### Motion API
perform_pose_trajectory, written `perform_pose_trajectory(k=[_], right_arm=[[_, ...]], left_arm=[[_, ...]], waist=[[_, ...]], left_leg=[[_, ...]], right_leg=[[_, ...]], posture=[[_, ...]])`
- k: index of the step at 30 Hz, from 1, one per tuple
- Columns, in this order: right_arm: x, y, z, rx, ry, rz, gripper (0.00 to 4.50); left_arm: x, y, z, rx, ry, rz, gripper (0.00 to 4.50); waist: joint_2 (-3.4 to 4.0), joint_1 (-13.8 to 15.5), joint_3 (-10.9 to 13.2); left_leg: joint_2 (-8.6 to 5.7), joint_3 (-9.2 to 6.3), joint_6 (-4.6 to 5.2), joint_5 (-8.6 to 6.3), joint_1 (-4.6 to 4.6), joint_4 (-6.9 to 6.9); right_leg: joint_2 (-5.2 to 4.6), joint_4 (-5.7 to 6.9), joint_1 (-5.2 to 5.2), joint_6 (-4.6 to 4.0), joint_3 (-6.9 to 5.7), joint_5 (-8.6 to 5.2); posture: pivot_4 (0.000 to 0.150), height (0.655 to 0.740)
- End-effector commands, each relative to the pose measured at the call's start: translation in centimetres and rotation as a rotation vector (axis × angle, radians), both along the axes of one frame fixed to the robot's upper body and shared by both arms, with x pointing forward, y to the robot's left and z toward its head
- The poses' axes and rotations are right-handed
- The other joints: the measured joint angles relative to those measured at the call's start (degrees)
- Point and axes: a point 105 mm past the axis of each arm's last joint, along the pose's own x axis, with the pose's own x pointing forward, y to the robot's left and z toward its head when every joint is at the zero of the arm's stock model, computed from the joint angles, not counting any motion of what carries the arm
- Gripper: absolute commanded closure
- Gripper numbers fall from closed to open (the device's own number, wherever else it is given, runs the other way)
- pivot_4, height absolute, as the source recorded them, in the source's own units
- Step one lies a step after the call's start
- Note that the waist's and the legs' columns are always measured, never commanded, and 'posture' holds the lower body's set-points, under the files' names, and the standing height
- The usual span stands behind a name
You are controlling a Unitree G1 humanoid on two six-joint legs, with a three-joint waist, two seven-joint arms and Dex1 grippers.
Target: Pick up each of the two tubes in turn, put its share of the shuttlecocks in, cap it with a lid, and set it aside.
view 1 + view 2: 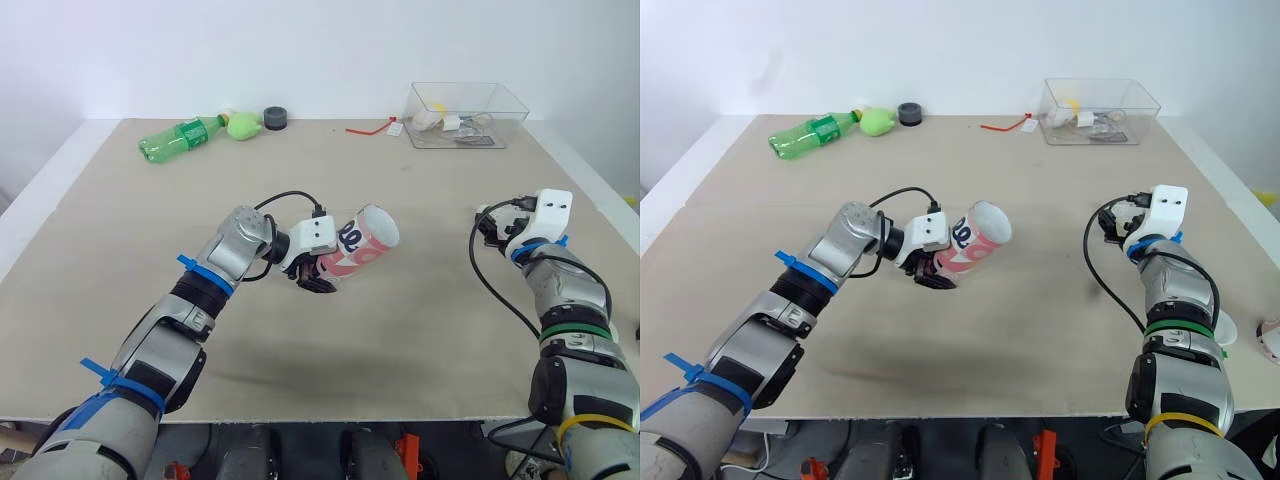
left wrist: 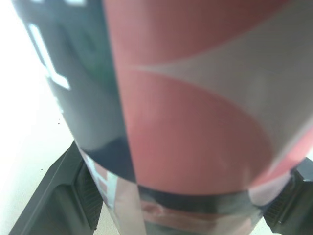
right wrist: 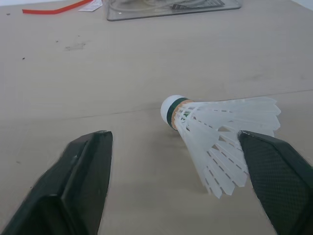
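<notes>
A red and white tube [image 1: 362, 242] is held off the table near its middle, tilted with its open mouth toward the far right. My left gripper [image 1: 318, 277] is shut on the tube's lower end; in the left wrist view the tube [image 2: 186, 112] sits between both fingers. A white shuttlecock [image 3: 217, 132] with a green-banded cork lies on its side on the table. My right gripper [image 3: 173, 137] stands open around it at the right side of the table, its feathers close to one finger [image 3: 279, 176].
Along the far edge lie a green plastic bottle [image 1: 180, 137], a green pear-shaped thing [image 1: 243, 125], a black roll [image 1: 275, 119] and a red strip [image 1: 370, 127]. A clear box [image 1: 465, 115] with small items stands at the far right. A red-and-white object [image 1: 1272, 340] is on the table, at its right side.
</notes>
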Motion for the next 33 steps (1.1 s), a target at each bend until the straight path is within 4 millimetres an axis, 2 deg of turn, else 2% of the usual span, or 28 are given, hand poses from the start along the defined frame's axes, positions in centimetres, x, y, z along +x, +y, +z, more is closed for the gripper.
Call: perform_pose_trajectory(k=[1,2,6,7,8,17,22,30,33], right_arm=[[0.3,0.0,1.8,-0.01,-0.066,-0.003,1.54],[0.3,-0.1,1.8,-0.012,-0.069,-0.004,2.18],[0.2,-0.1,1.6,-0.009,-0.067,-0.003,3.9],[0.2,-0.1,1.6,-0.006,-0.066,-0.003,4.24],[0.2,-0.1,1.6,-0.013,-0.067,-0.003,4.38],[0.2,0.1,1.5,-0.01,-0.074,0.013,4.38],[0.0,0.3,3.2,-0.055,-0.116,0.062,4.38],[-2.8,2.6,10.3,-0.42,-0.211,0.334,4.38],[-4.2,4.4,13.9,-0.527,-0.286,0.451,4.38]], left_arm=[[-0.2,-0.2,0.1,-0.004,-0.001,-0.008,0.85],[-0.2,-0.1,0.1,-0.004,0.0,-0.007,0.85],[-0.2,-0.1,0.2,-0.004,0.0,-0.004,0.85],[-0.2,-0.1,0.2,-0.004,0.0,-0.004,0.85],[-0.2,-0.1,0.2,-0.004,0.0,-0.004,0.85],[0.0,0.1,0.3,-0.003,-0.004,0.0,0.85],[0.1,0.1,0.3,-0.001,-0.006,0.0,0.85],[0.7,0.5,0.5,0.016,-0.033,-0.002,0.85],[0.9,0.4,0.5,0.018,-0.038,-0.008,0.85]], waist=[[0.0,0.0,0.0],[0.0,0.0,0.0],[0.0,0.0,0.0],[0.0,0.0,0.0],[0.0,0.0,0.0],[0.0,0.0,0.0],[0.0,0.0,0.0],[0.1,0.1,0.1],[0.09,0.0,0.1]], left_leg=[[0.0,0.0,0.0,0.0,0.0,0.0],[0.0,-0.01,0.0,0.0,0.0,0.0],[0.0,0.0,0.0,0.0,0.0,0.0],[0.0,0.0,0.0,0.0,0.0,0.0],[0.0,0.0,0.0,0.0,0.0,0.0],[0.0,0.0,0.0,0.0,0.0,0.0],[0.0,0.0,0.0,0.0,0.0,0.0],[-0.01,0.03,0.03,-0.02,-0.01,-0.01],[0.03,0.04,0.02,-0.02,0.0,-0.01]], right_leg=[[0.0,0.0,0.0,0.0,-0.01,0.0],[0.0,0.0,0.0,0.0,-0.01,0.0],[0.0,0.0,0.0,0.0,0.0,0.0],[0.0,0.0,0.0,0.0,0.0,0.0],[0.0,0.0,0.0,0.0,0.0,0.0],[0.0,0.0,0.0,0.0,0.0,0.0],[0.0,0.0,0.0,0.0,0.0,0.0],[-0.01,0.0,-0.05,0.08,0.03,-0.05],[0.01,0.0,-0.1,0.15,0.02,-0.1]], posture=[[0.15,0.74],[0.15,0.74],[0.15,0.74],[0.15,0.74],[0.15,0.74],[0.15,0.74],[0.15,0.74],[0.15,0.74],[0.15,0.74]])
